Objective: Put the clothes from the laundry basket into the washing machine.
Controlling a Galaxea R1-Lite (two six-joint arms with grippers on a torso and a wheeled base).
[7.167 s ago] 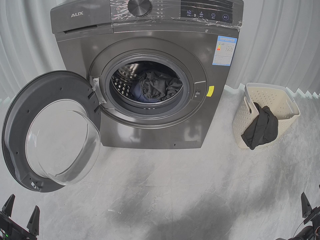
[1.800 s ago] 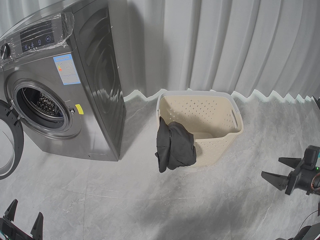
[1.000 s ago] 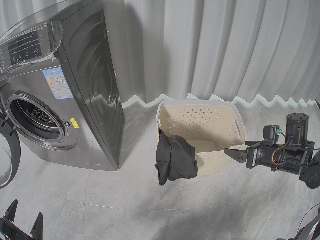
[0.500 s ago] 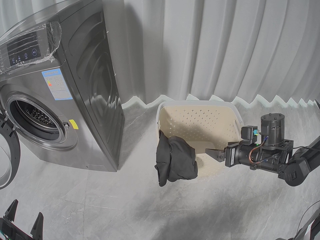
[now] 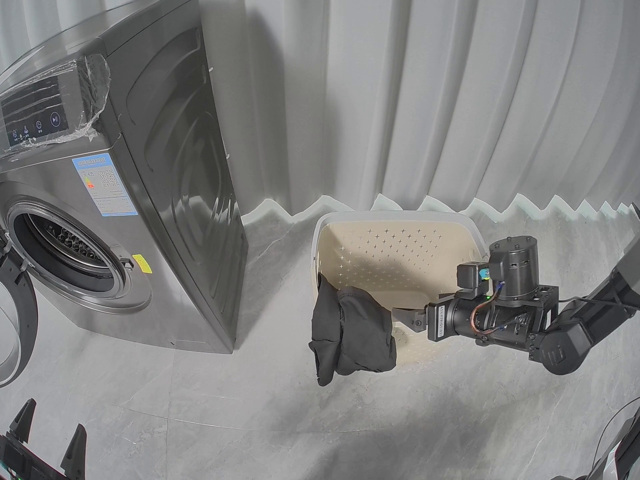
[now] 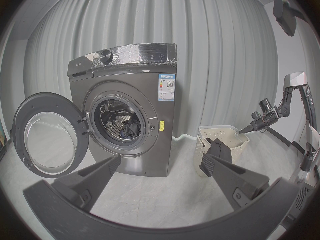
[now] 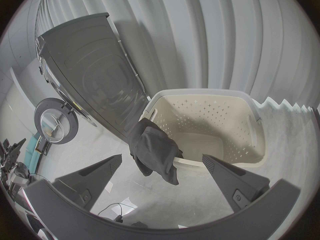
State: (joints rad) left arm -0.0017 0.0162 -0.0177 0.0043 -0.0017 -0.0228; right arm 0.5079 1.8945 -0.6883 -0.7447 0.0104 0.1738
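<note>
A dark garment hangs over the front rim of the cream laundry basket, which stands to the right of the grey washing machine. My right gripper is open at rim height, a short way right of the garment and apart from it. In the right wrist view the garment lies between and beyond the spread fingers of the right gripper. My left gripper is open and far from the basket. The left wrist view shows the open door and dark clothes in the drum.
White curtains hang behind the basket and machine. The grey floor between machine and basket is bare. The machine's door stands swung open at the left edge of the head view.
The head camera turned from the machine toward the basket. My right arm has come in from the right and moved left along the basket's front toward the garment. The left gripper has also moved.
</note>
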